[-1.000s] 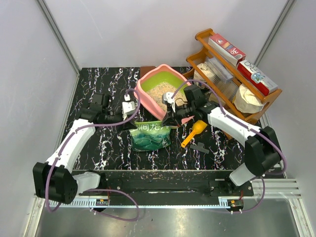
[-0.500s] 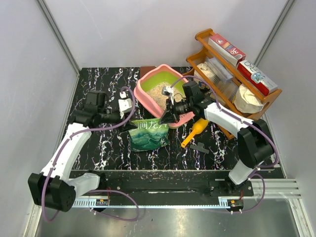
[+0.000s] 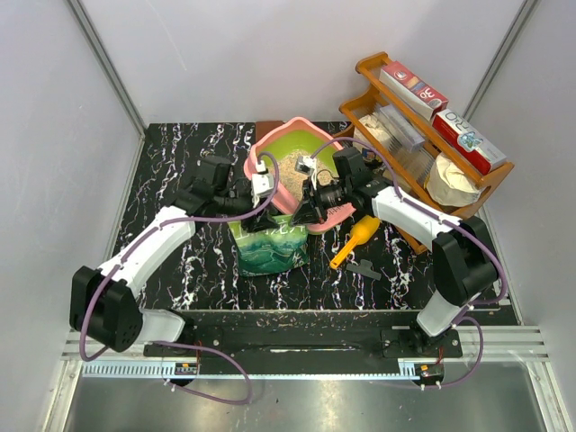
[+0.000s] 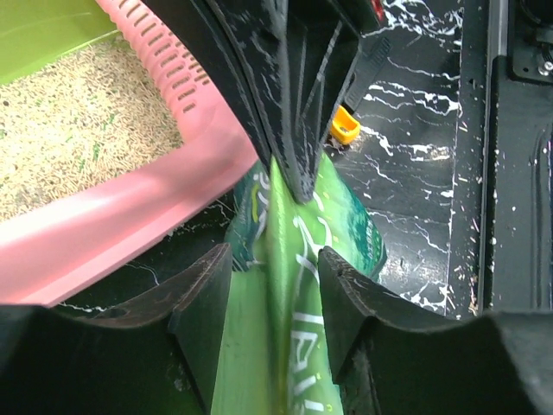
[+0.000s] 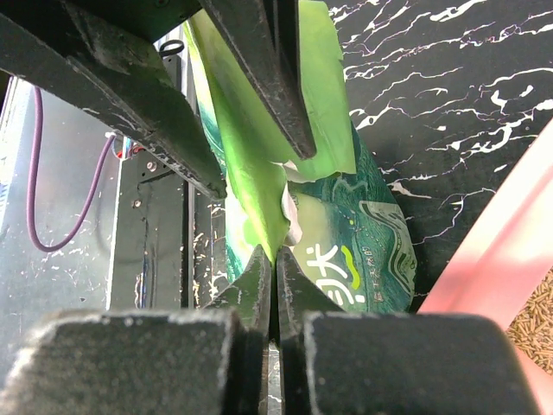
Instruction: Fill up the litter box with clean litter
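The pink litter box (image 3: 266, 148) with lime-green inner walls stands at the back middle, and beige clean litter (image 3: 292, 171) covers its floor. The green bag (image 3: 270, 252) stands in front of it with its top pulled up. My right gripper (image 3: 301, 216) is shut on the bag's top edge (image 5: 259, 207). My left gripper (image 3: 272, 207) is open, and its fingers (image 4: 203, 294) straddle the bag's upper fold (image 4: 289, 285). The left wrist view shows the box's pink wall (image 4: 112, 233) and the litter (image 4: 78, 112) close by on the left.
A yellow-orange scoop (image 3: 354, 241) lies right of the bag, with a small dark grey piece (image 3: 364, 267) beside it. The brown wooden rack (image 3: 423, 135) with boxes and a white tub stands at the back right. Grey walls close in the table.
My left arm has swung right, from beside the bag to over its top, with its fingers now around the upper fold. The right gripper has kept its hold, and the bag's top stands about as high as before.
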You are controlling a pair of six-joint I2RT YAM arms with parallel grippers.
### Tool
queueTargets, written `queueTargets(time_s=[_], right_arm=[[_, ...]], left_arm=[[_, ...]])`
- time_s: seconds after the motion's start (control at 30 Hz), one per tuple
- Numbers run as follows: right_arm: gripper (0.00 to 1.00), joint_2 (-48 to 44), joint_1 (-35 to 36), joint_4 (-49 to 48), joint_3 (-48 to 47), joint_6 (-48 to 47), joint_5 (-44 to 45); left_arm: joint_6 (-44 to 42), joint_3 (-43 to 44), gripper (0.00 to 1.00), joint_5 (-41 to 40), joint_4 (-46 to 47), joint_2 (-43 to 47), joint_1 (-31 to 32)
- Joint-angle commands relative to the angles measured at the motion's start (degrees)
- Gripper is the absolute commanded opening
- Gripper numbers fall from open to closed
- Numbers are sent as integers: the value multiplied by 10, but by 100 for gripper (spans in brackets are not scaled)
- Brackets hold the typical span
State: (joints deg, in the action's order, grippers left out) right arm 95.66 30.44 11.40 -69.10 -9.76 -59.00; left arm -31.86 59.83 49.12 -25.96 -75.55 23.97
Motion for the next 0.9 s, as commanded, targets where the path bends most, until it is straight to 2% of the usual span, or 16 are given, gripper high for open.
queueTargets(time_s=[0.0,0.23,0.47,0.5,0.53,0.6,0.63,0.7,0.73,0.8,0.87], right_arm=[[0,-28,-6,-35,-17,15,1],[0,-31,-6,-36,-11,15,9],[1,-35,-6,-18,-10,7,12],[6,-42,-6,-8,-13,-2,18],[23,-50,-12,10,-18,-1,33],[33,-82,-25,19,-24,14,49],[42,-92,-42,36,-36,20,80],[45,-104,-65,82,-62,8,101],[46,-103,-76,146,-95,0,117],[47,-102,-104,213,-130,-35,138],[49,-112,-118,314,-136,-78,172]], left_arm=[[19,49,47,4,43,-23,8],[29,62,32,19,36,-55,19],[23,73,2,26,3,-68,19],[23,75,0,24,0,-69,19],[25,80,0,16,-2,-69,19],[36,85,0,11,-5,-69,19],[39,87,0,13,-5,-69,19],[48,87,0,19,-2,-67,18],[56,89,0,19,1,-68,19],[78,91,0,20,13,-69,18],[97,90,0,25,28,-68,19]])
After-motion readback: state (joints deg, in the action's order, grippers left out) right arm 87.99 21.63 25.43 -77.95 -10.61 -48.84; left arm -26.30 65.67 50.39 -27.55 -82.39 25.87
